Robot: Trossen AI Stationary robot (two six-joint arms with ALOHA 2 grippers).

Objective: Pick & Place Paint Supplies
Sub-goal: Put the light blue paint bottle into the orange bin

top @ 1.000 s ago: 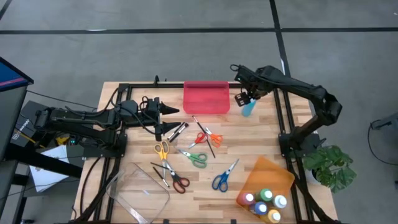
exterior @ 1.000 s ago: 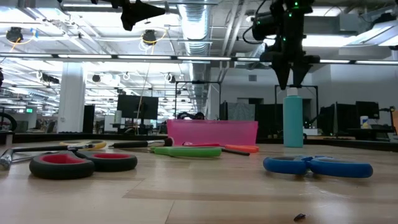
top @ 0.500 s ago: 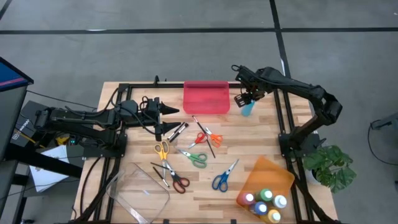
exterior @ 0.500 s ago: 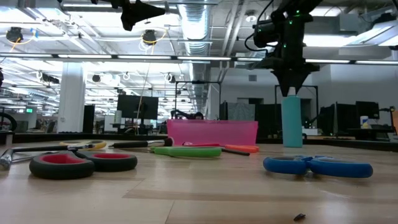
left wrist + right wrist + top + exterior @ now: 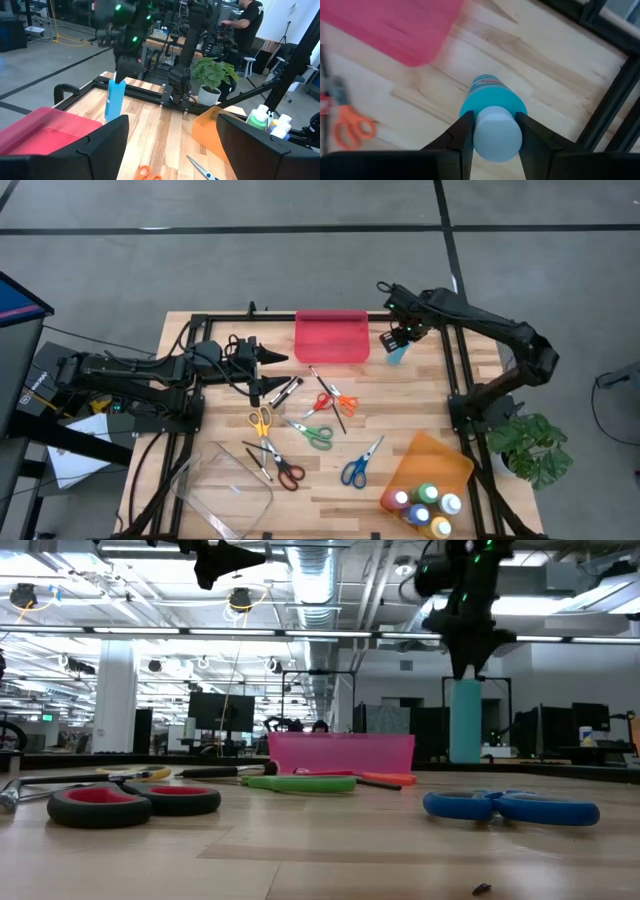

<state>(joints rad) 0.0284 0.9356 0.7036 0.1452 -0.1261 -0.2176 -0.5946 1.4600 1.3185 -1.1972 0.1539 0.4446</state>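
Note:
A blue paint bottle (image 5: 492, 97) with a white cap hangs just above the table's far right part, beside the red tray (image 5: 332, 337). My right gripper (image 5: 493, 131) is shut on it from above; the low view shows the gripper (image 5: 468, 665) over the bottle (image 5: 465, 720). My left gripper (image 5: 268, 375) waits open above the table's left middle, pointing level toward the right, with nothing between its fingers. Several scissors lie mid-table: orange (image 5: 335, 398), yellow (image 5: 260, 420), green (image 5: 312, 433), red (image 5: 282, 470) and blue (image 5: 358, 465). Dark brush sticks (image 5: 283, 390) lie beside them. My right gripper pinches the bottle's white cap (image 5: 497, 135) between its two fingers, one on either side. The fingers come from above, pointing steeply down. The bottle hangs upright below them, its base (image 5: 465, 758) a little clear of the table.
An orange tray (image 5: 440, 460) at the near right holds several paint bottles (image 5: 425, 505). A clear tray (image 5: 225, 490) lies at the near left. A black frame rail (image 5: 455, 350) runs along the table's right side, close to the held bottle. A potted plant (image 5: 535, 445) stands beyond it.
My right gripper has come down over the blue bottle's cap, shut on it, then risen slightly. The bottle, which stood on the table, is now lifted a little clear of it and stays upright.

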